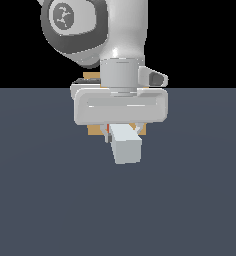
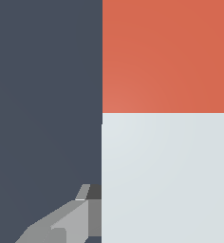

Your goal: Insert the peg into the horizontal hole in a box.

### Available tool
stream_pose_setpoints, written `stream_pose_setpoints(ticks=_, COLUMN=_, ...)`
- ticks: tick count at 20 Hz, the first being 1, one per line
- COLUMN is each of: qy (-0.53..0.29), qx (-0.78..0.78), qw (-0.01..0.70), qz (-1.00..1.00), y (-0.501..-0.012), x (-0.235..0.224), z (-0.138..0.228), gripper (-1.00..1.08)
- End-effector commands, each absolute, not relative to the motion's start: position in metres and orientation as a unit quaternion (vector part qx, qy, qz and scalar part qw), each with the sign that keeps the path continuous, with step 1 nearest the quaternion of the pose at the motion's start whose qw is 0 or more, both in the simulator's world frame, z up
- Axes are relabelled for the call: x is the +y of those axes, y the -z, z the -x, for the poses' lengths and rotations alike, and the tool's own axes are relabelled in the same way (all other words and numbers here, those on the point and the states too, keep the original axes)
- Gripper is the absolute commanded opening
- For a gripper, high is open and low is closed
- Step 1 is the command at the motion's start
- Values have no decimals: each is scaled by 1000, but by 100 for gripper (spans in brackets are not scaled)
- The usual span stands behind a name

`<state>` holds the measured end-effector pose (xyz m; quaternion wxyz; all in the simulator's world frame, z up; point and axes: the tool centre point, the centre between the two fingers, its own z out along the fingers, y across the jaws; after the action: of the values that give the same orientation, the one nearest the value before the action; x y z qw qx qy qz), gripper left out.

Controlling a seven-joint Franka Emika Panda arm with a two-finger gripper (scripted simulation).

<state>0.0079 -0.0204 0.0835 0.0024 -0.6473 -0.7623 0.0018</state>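
Your peg (image 1: 126, 146) is up off the floor, long axis running near to far: the pale grey-white end faces the exterior camera, and only a sliver of red-orange shows at the far end, tucked under the wrist. In the wrist view the peg (image 2: 167, 142) fills the right half of the frame, red-orange section meeting the pale section in a clean line. Your gripper (image 1: 121, 128) sits directly over the peg, with the peg coming out from beneath its palm; one grey finger (image 2: 71, 220) lies right against the pale side, so you're pinching the peg, fingers closed on its width. Behind the hand, the tan box (image 1: 93, 130) peeks out at both sides and above the palm. The hole itself is hidden by the hand, so you cannot tell whether the peg's tip has reached it. Dark grey floor (image 1: 50, 200) all around.
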Motion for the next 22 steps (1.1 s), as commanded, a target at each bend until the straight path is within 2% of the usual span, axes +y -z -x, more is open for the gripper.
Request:
stream_pose_setpoints(ticks=1, qy=0, qx=-750, qw=0, qz=662, y=-94, x=-10, z=0, gripper=-100)
stream_pose_setpoints(ticks=10, qy=0, qx=-719, qw=0, qz=695, y=-112, x=16, z=21, gripper=-100)
stream_pose_setpoints(ticks=22, qy=-1, qx=-713, qw=1, qz=701, y=-115, x=23, z=25, gripper=-100)
